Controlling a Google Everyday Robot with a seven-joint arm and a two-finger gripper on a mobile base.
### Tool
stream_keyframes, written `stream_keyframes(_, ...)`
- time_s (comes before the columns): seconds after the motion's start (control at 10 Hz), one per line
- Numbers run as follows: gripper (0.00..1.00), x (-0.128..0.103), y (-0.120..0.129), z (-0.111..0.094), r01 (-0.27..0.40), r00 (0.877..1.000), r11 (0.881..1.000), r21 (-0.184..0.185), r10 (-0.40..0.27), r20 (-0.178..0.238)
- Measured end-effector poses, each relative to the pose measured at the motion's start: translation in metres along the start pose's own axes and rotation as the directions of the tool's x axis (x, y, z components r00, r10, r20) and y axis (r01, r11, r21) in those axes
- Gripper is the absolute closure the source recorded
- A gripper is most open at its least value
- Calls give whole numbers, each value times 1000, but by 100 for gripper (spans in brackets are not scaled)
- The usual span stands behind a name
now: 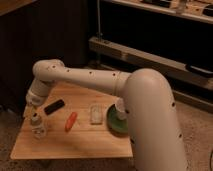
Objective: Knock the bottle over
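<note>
End effector (31,106) seemingly just above upright bottle (37,126)

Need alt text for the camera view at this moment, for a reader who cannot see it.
A white robot arm reaches across a small wooden table, its gripper just above the upright bottle near the table's left edge. Also on the table are a black bar-shaped object, an orange-red object, a flat clear container and a green bowl.

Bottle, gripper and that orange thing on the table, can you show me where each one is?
bottle (37,126), camera view, on its pale body, standing upright at the table's left end.
gripper (30,107), camera view, at the arm's tip, just above the bottle.
orange thing (71,121), camera view, on its middle, lying flat.
</note>
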Motion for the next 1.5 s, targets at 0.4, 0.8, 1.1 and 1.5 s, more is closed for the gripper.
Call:
stream_keyframes(0.4,98,11,0,-8,-8,1000,1000,13,8,10)
stream_keyframes(0.8,98,22,2,-14,-16,1000,1000,21,16,21)
stream_keyframes(1.1,98,27,2,-17,-19,1000,999,26,18,26)
stream_keyframes(1.5,98,34,1,-21,-22,999,999,33,22,24)
